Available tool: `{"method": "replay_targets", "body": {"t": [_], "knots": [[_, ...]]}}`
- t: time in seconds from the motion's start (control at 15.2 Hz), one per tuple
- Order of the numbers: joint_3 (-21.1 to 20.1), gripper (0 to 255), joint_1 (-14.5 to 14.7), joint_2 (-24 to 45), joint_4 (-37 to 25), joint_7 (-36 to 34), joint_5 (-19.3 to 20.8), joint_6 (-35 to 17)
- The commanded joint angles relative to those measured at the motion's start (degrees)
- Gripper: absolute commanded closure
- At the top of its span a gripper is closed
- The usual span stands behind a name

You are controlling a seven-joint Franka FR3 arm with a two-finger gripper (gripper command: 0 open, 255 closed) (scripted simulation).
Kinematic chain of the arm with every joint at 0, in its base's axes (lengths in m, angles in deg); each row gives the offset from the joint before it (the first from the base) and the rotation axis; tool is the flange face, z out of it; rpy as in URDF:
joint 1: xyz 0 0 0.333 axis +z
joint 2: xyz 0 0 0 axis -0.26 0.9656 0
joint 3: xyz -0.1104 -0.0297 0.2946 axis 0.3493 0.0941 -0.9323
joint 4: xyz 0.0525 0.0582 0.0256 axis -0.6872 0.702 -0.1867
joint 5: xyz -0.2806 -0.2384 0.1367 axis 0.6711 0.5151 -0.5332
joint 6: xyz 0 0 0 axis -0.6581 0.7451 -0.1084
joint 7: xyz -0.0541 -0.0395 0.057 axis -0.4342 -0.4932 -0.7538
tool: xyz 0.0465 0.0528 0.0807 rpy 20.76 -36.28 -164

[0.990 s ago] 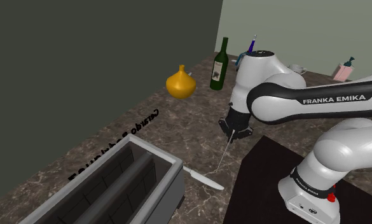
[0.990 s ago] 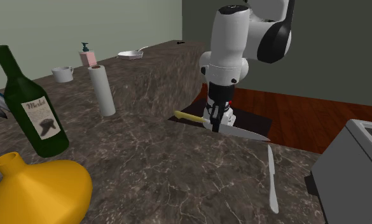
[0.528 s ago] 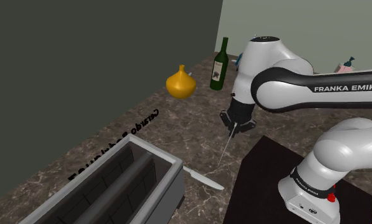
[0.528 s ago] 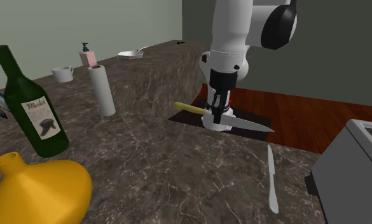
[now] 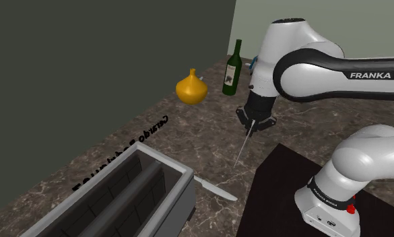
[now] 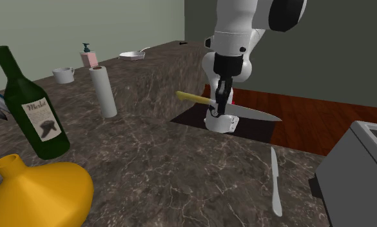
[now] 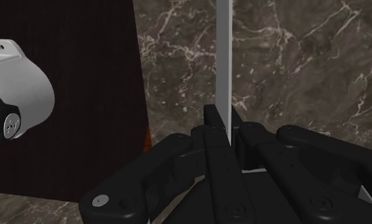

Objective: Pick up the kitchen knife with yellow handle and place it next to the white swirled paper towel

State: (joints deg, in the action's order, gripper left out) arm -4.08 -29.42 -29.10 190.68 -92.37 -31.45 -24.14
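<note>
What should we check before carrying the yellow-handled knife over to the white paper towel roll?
1. Black two-finger gripper shut on the yellow-handled kitchen knife: ok.
2. Knife clear above the dark marbled counter: ok.
3. White paper towel roll upright: ok.
4. Bare counter beside the roll on the arm's side: ok.
5. Green wine bottle off the direct line to the roll: looks ok.
6. Grip firm enough for the carry: cannot tell.
</note>
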Motion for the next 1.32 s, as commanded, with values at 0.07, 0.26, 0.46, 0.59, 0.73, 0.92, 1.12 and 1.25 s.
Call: {"method": "replay_targets", "body": {"t": [0.07,0.26,0.46,0.59,0.73,0.92,1.12,1.25], "knots": [[1.0,255,-0.4,-0.2,-2.0,-0.1,0.9,2.2],[2.0,255,-0.6,-0.4,-4.1,-0.2,1.8,4.5],[2.9,255,-0.9,-0.5,-6.2,-0.3,2.6,6.7],[3.5,255,-1.1,-0.5,-7.6,-0.4,3.1,8.1],[4.0,255,-1.3,-0.4,-9.1,-0.5,3.6,9.6],[4.8,255,-1.6,-0.1,-11.4,-0.6,4.4,11.6],[5.5,255,-1.9,0.2,-13.8,-0.7,5.0,13.7],[6.0,255,-2.2,0.5,-15.5,-0.8,5.5,15.0]]}}
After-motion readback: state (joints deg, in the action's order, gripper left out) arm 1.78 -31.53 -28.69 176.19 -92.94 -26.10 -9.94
